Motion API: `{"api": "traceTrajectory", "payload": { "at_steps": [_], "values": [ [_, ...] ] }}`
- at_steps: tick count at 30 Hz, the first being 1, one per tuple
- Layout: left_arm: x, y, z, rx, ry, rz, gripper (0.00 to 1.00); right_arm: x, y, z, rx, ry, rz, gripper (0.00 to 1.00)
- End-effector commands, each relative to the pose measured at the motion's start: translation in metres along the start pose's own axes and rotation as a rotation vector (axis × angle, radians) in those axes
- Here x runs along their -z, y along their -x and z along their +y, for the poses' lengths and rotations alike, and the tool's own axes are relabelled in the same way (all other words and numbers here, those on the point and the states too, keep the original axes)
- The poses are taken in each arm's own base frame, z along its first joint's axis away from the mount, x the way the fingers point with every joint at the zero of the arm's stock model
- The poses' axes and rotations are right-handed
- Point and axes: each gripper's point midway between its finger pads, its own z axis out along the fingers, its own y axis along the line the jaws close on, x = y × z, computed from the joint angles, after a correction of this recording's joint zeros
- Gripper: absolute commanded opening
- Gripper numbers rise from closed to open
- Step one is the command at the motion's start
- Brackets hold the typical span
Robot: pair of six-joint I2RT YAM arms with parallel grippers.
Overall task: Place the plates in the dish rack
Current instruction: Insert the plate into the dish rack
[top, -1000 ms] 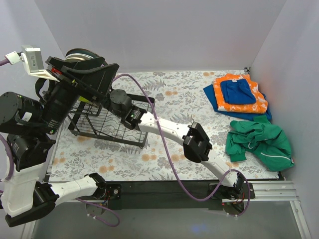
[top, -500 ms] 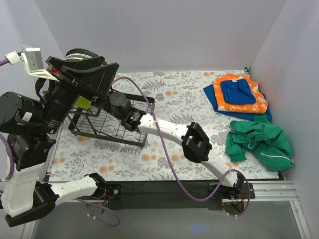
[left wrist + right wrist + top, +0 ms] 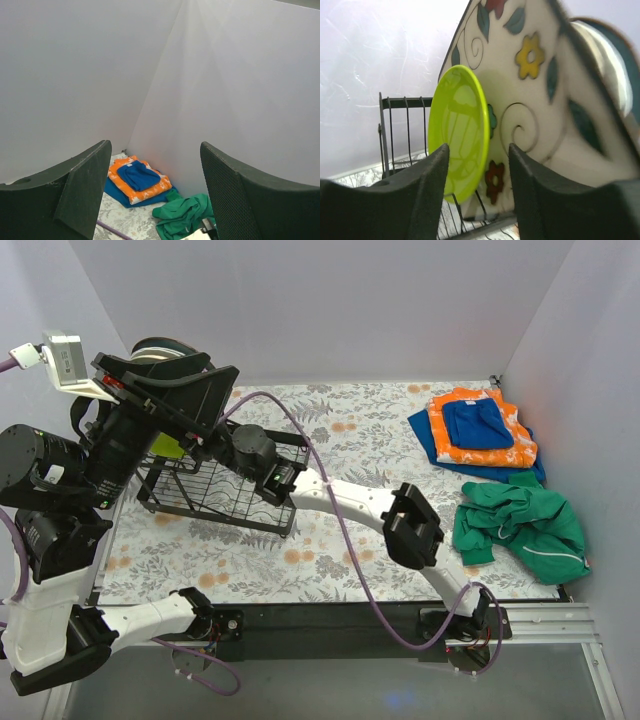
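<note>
The green plate [image 3: 457, 140] stands on its edge in the dish rack [image 3: 400, 102], which holds it up, in front of a flowery plate [image 3: 530, 100]. The right tool [image 3: 478, 150] is open around it, not squeezing. The left tool [image 3: 155, 147] is open and empty.

Bright, even; rt-wrist view blurry

One rack [image 3: 215, 495]. The right wrist view shows four plates: one lime [image 3: 457, 135], one cream with flowers [image 3: 530, 100], one white, and one teal-rimmed [image 3: 612, 60] at the right edge. In the upper right of the top view lie three folded cloths [image 3: 452, 406] and one green garment [image 3: 520, 520].
</note>
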Motion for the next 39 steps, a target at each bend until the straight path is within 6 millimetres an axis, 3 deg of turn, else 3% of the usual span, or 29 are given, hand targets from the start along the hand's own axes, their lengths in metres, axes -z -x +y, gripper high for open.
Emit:
{"api": "traceTrajectory", "payload": {
  "at_steps": [1, 2, 3, 4, 5, 6, 7, 8, 9, 10, 12, 13, 15, 16, 17, 18, 22, 24, 31, 39],
  "values": [
    [-0.003, -0.001, 0.001, -0.014, 0.001, -0.004, 0.70, 0.040, 0.137, -0.036, -0.021, -0.023, -0.235, 0.60],
    [-0.004, -0.002, 0.001, -0.017, -0.001, -0.002, 0.70, 0.047, 0.143, -0.038, -0.005, -0.020, -0.237, 0.63],
    [-0.005, -0.003, 0.001, -0.019, -0.002, 0.000, 0.70, 0.057, 0.119, -0.033, 0.016, -0.002, -0.179, 0.68],
    [-0.006, -0.007, 0.002, -0.020, 0.002, 0.011, 0.70, 0.074, 0.148, -0.044, 0.031, -0.002, -0.220, 0.76],
    [-0.007, -0.008, 0.003, -0.023, 0.004, 0.011, 0.70, 0.084, 0.144, -0.046, 0.048, 0.010, -0.206, 0.76],
    [-0.008, -0.010, 0.004, -0.024, 0.004, 0.017, 0.71, 0.096, 0.120, -0.044, 0.058, 0.033, -0.151, 0.82],
    [-0.009, -0.015, 0.006, -0.025, 0.011, 0.028, 0.71, 0.116, 0.141, -0.057, 0.069, 0.052, -0.184, 0.84],
    [-0.010, -0.017, 0.007, -0.027, 0.014, 0.031, 0.72, 0.127, 0.133, -0.065, 0.068, 0.048, -0.147, 0.85],
    [-0.012, -0.021, 0.008, -0.029, 0.016, 0.040, 0.72, 0.136, 0.129, -0.067, 0.035, 0.069, -0.128, 0.94],
    [-0.015, -0.028, 0.011, -0.033, 0.025, 0.058, 0.72, 0.153, 0.119, -0.087, 0.027, 0.041, -0.085, 0.98],
    [-0.020, -0.038, 0.014, -0.037, 0.033, 0.084, 0.73, 0.173, 0.093, -0.108, -0.011, 0.012, 0.022, 0.98],
    [-0.026, -0.048, 0.016, -0.041, 0.041, 0.109, 0.75, 0.189, 0.083, -0.136, -0.035, -0.037, 0.062, 0.98],
    [-0.033, -0.060, 0.020, -0.040, 0.054, 0.135, 0.76, 0.213, 0.055, -0.165, -0.060, -0.100, 0.164, 0.98],
    [-0.036, -0.066, 0.023, -0.039, 0.064, 0.146, 0.78, 0.232, 0.049, -0.204, -0.056, -0.200, 0.192, 0.98],
    [-0.044, -0.078, 0.026, -0.035, 0.074, 0.171, 0.79, 0.245, 0.034, -0.220, -0.060, -0.246, 0.242, 0.98],
    [-0.048, -0.084, 0.029, -0.033, 0.084, 0.184, 0.80, 0.266, 0.019, -0.251, -0.062, -0.326, 0.305, 0.98],
    [-0.065, -0.119, 0.043, -0.022, 0.140, 0.258, 0.81, 0.330, 0.004, -0.323, -0.081, -0.628, 0.422, 0.98],
    [-0.072, -0.136, 0.049, -0.017, 0.164, 0.292, 0.82, 0.356, 0.003, -0.344, -0.064, -0.736, 0.456, 0.98],
    [-0.079, -0.174, 0.066, -0.009, 0.222, 0.363, 0.82, 0.423, 0.039, -0.374, 0.059, -1.007, 0.460, 0.98],
    [-0.076, -0.184, 0.073, -0.003, 0.251, 0.373, 0.82, 0.458, 0.074, -0.381, 0.150, -1.113, 0.439, 0.98]
  ]
}}
